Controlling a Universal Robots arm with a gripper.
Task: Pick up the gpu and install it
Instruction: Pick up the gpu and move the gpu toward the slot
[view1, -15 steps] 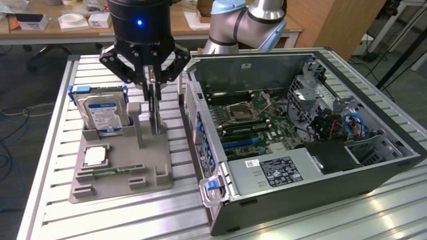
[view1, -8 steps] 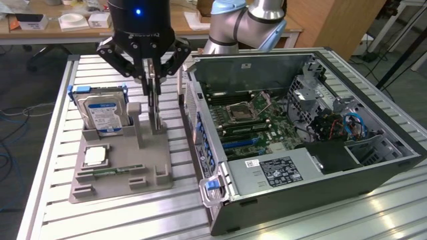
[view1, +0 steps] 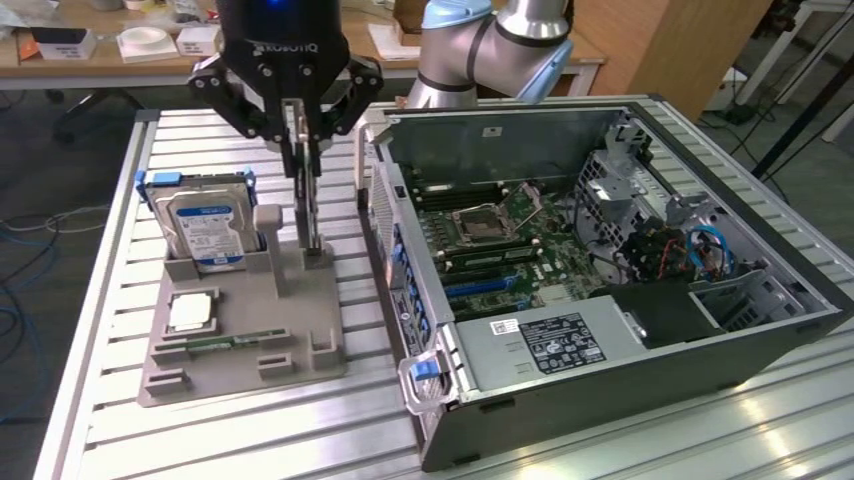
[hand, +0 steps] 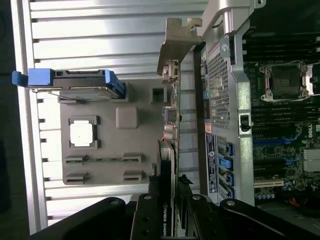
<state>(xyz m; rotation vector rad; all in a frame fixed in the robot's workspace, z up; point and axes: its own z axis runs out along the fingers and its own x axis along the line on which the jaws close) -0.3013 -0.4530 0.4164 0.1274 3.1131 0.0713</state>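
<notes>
The gpu (view1: 311, 212) is a thin dark card seen edge-on, standing upright over the grey parts holder (view1: 304, 305) in the exterior view. My gripper (view1: 299, 135) is shut on its upper edge from above. The card's lower end sits at the holder's back posts, and I cannot tell whether it has come clear of them. In the wrist view the gpu (hand: 171, 135) runs away from my fingers (hand: 145, 215), with its silvery end bracket (hand: 177, 37) at the far end, beside the wall of the open computer case (hand: 235, 100).
The holder (hand: 110, 145) also carries a silver blue-labelled hard drive (view1: 203, 225), a processor chip (view1: 191, 312) and a small green memory stick (view1: 220, 343). The open computer case (view1: 747, 330) lies at the exterior view's right, motherboard (view1: 514, 245) exposed. Everything rests on a slatted metal table (view1: 107, 330).
</notes>
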